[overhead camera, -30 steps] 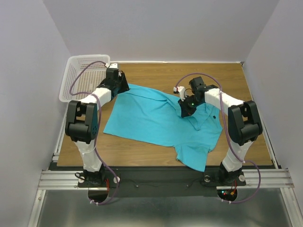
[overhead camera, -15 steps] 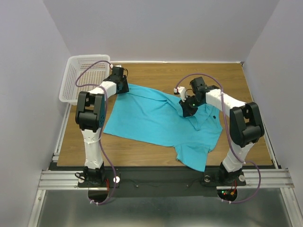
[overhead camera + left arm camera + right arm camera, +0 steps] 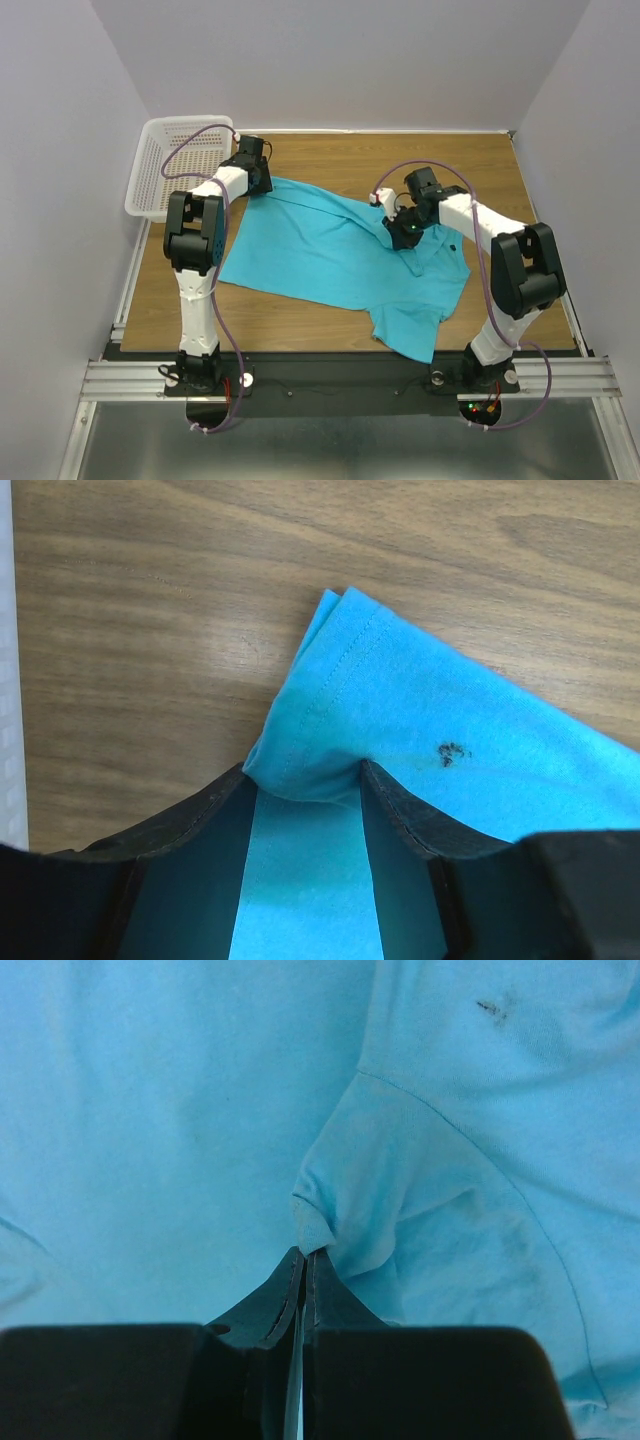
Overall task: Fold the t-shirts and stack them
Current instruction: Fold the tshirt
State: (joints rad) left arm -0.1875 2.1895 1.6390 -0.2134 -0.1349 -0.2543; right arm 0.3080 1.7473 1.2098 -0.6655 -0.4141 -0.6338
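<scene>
A turquoise t-shirt (image 3: 320,245) lies spread and askew across the middle of the wooden table (image 3: 500,170), with one part reaching the near edge. A white mesh basket (image 3: 165,165) sits at the far left corner.

The left gripper (image 3: 303,785) stands at the shirt's far-left corner beside the basket. Its jaws are apart and straddle the doubled hem corner without clamping it. The right gripper (image 3: 304,1252) sits mid-garment, its jaws pressed together on a small tuck of cloth.

The likely trouble is an uneven lift. If the arms rise before the left jaws close, that corner would stay on the wood and the shirt would drag into a twist. The right's hold is only a thin pinch at the fingertips and could slip under the cloth's weight. A small dark speck (image 3: 450,752) marks the fabric near the left corner.
</scene>
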